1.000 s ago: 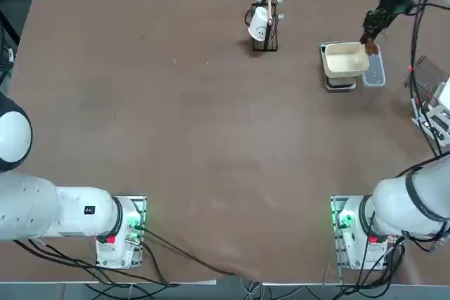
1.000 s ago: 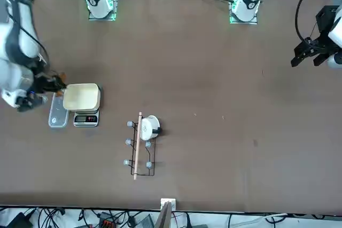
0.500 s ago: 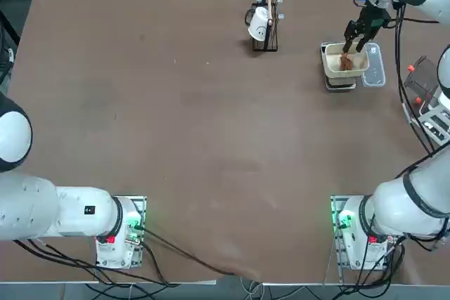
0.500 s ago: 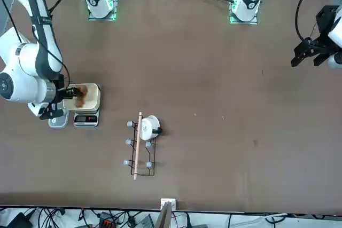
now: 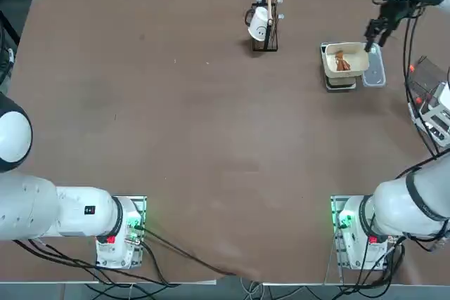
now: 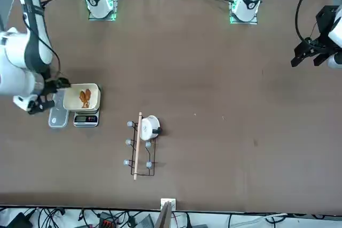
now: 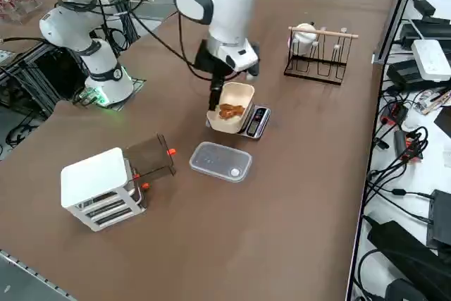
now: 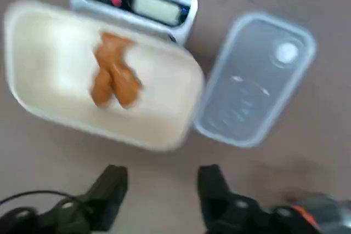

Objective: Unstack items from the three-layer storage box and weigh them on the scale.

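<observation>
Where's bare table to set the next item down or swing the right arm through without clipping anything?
Wide bare table lies between the wire rack and the arm bases. Crowded: the scale with cream bowl holding a brown item, the clear lid beside it, the open right gripper above them, and the storage box nearby.

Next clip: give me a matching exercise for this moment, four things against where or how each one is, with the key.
Things:
1. reddish-brown item
2. clear lid
3. white cup
4. right gripper

States:
A. on the black wire rack
B. open, empty
C. in the cream bowl on the scale
D. flat on the table, beside the scale

Pairs: 1-C, 2-D, 3-A, 4-B
</observation>
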Motion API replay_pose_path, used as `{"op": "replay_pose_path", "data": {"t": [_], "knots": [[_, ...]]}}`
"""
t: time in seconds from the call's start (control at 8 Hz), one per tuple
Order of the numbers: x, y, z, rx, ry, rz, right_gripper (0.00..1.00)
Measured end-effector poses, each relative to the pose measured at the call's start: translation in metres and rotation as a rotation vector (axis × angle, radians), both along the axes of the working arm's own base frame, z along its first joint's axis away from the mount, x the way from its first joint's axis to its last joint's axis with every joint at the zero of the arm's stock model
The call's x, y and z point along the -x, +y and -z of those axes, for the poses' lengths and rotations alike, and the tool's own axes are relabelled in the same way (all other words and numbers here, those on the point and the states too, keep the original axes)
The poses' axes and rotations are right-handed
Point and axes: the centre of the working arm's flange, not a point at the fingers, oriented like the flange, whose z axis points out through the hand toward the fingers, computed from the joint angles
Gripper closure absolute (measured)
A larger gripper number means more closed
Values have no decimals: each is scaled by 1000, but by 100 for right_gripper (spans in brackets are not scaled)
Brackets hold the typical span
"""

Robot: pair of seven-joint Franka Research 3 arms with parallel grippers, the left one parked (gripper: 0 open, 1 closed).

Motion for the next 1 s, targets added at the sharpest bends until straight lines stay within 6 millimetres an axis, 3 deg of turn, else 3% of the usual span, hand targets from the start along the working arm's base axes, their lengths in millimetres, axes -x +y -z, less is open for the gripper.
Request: {"op": "replay_pose_path", "data": {"t": [0.12,0.38,0.75,1.0], "knots": [[6,-22,-5,1,19,-95,52],[15,-57,6,-32,48,-250,94],[35,-84,61,-31,24,-327,98],[45,-100,68,-9,43,-329,98]]}}
